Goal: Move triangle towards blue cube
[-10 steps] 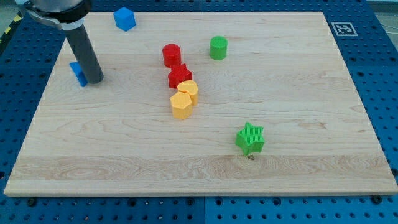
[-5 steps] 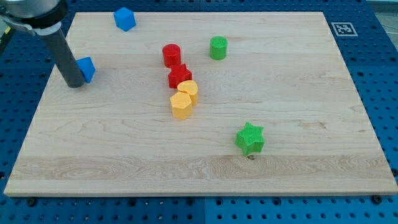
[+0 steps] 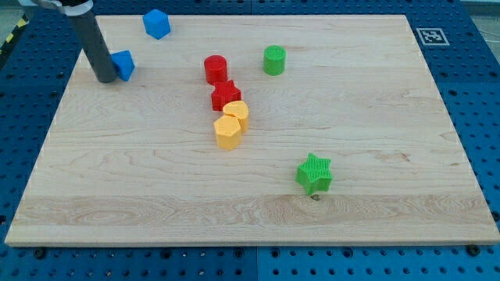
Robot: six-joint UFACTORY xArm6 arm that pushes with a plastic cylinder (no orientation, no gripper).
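**Tip against the blue triangle, upper left of the desk**

At the view's far left you have my tip (image 3: 104, 80) planted on the desk (image 3: 351, 156), touching the left side of the blue triangle (image 3: 123, 64). That triangle — the task's piece — sits near the desk's left edge, toward the view's top. Up and to the right of it, near the top edge, is the blue cube (image 3: 156, 23), apart from the triangle with bare wood between them.

Moving right, you find a cluster near the middle: a red cylinder (image 3: 215, 69) at the top, a second red block (image 3: 225, 96) just below it whose shape is hard to make out, then two yellow blocks — one (image 3: 237, 114) touching that red block, the other (image 3: 227, 133) just below and left of it. Right of the red cylinder stands a green cylinder (image 3: 273, 59), well apart from a green star (image 3: 314, 173) toward the view's bottom.

You have no fingers on this rod, so no grasp state applies.
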